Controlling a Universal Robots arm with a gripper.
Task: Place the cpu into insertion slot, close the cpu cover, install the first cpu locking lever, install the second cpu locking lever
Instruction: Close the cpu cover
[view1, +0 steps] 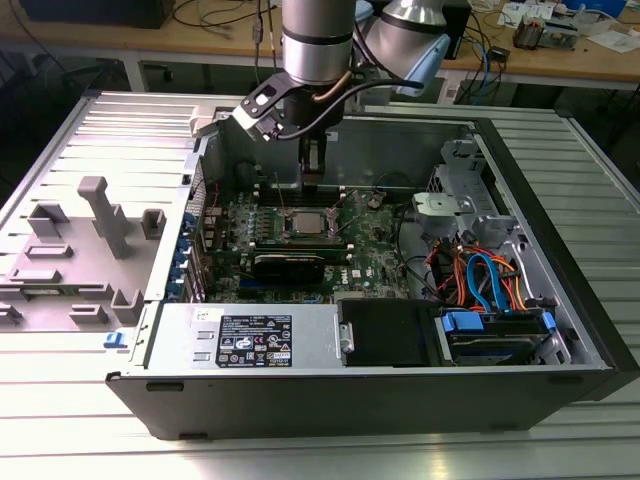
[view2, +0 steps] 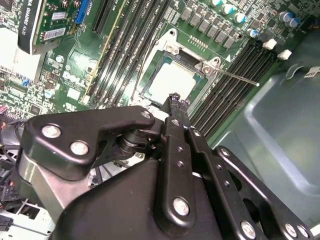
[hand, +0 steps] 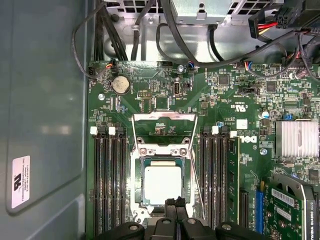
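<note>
Work is standing like this as I am watching from far away. The cpu (hand: 162, 184) is lying flat inside the insertion slot (hand: 136, 175), with its grey top facing up. The cpu cover (hand: 163, 118) is not closed. It is tipping back open from its hinge at one edge of the slot, and green board is showing through its window. My tool (hand: 175, 201) is hanging above the middle of the cpu. Its two fingers are pressing close together, and they are holding nothing. They are not touching the chip. In the second wrist view a thin metal lever (view2: 237, 77) is sticking out from a corner of the slot, over the black memory slots (view2: 225, 92). In the exterior view the arm (view1: 315, 40) is reaching down into the open computer case (view1: 380, 395), which is resting on the ribbed table (view1: 80, 440).
</note>
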